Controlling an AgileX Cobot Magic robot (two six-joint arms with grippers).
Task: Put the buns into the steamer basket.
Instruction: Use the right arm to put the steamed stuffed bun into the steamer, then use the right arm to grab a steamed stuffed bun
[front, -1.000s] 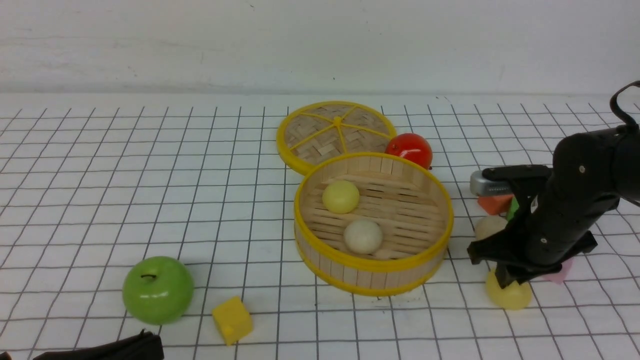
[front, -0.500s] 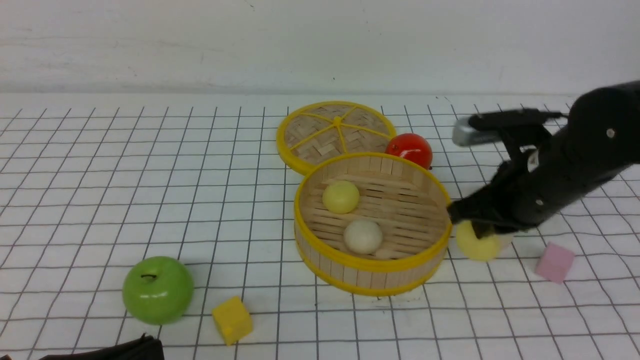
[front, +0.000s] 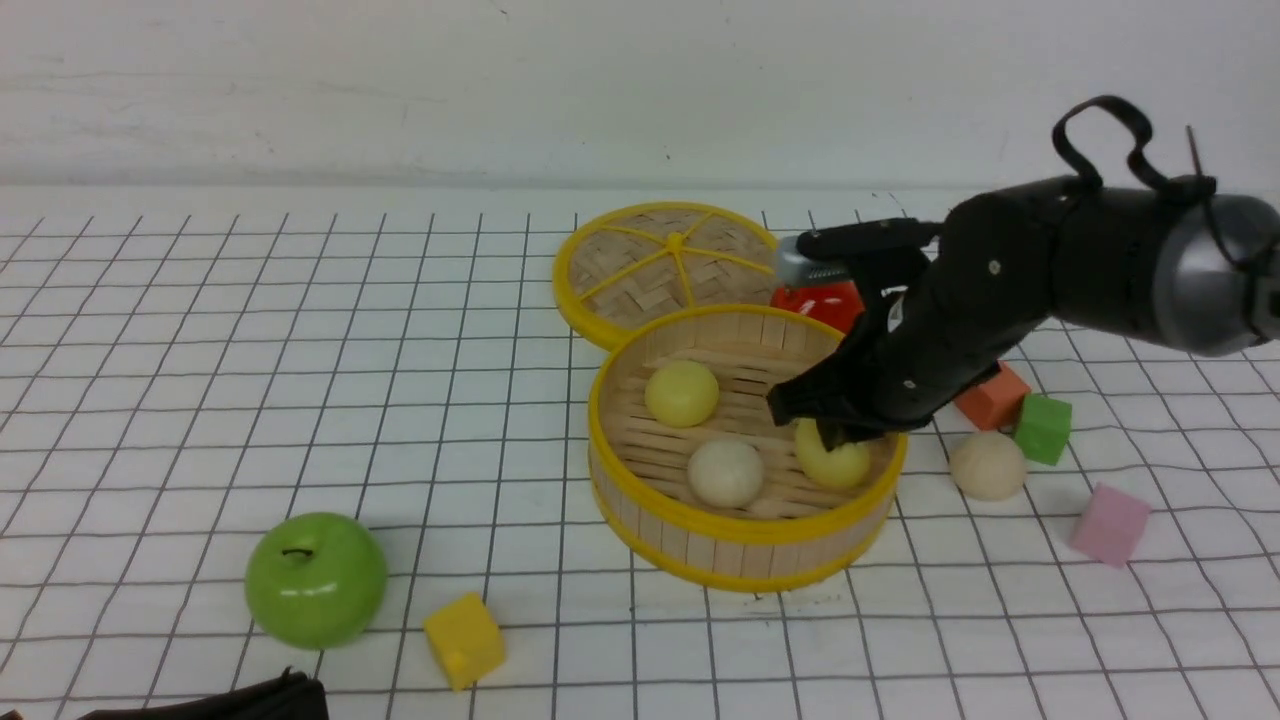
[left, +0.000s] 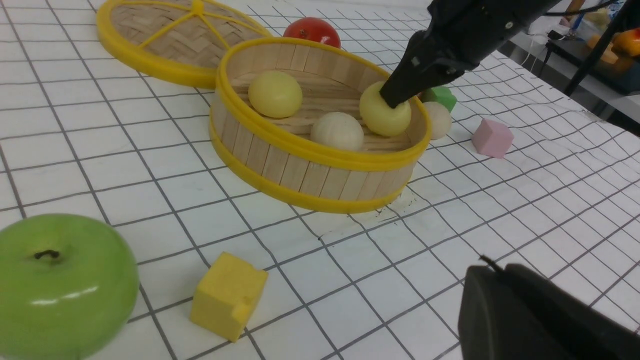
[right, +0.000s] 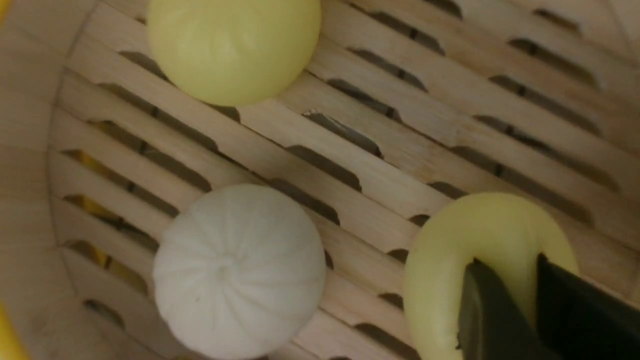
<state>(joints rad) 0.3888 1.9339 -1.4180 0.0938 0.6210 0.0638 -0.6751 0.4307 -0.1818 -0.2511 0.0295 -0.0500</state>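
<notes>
While the right gripper (front: 828, 434) pinches a yellow bun (front: 838, 462), the steamer basket (front: 740, 529) holds three; one beige bun (front: 987, 466) outside

You've got a green apple (front: 316, 580) and yellow cube (front: 464, 640) close together, near left. Woven lid (front: 665, 265) and red tomato (front: 818, 303) sit further back. Orange cube (front: 990, 398), green cube (front: 1043, 428) and pink cube (front: 1108, 524) are over right.

Held bun (front: 842, 466) top under R gripper (front: 828, 438)

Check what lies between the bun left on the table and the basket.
Nothing visible: bare table separates the beige bun from the basket wall. The right gripper is inside, pinching a yellow bun.
</notes>
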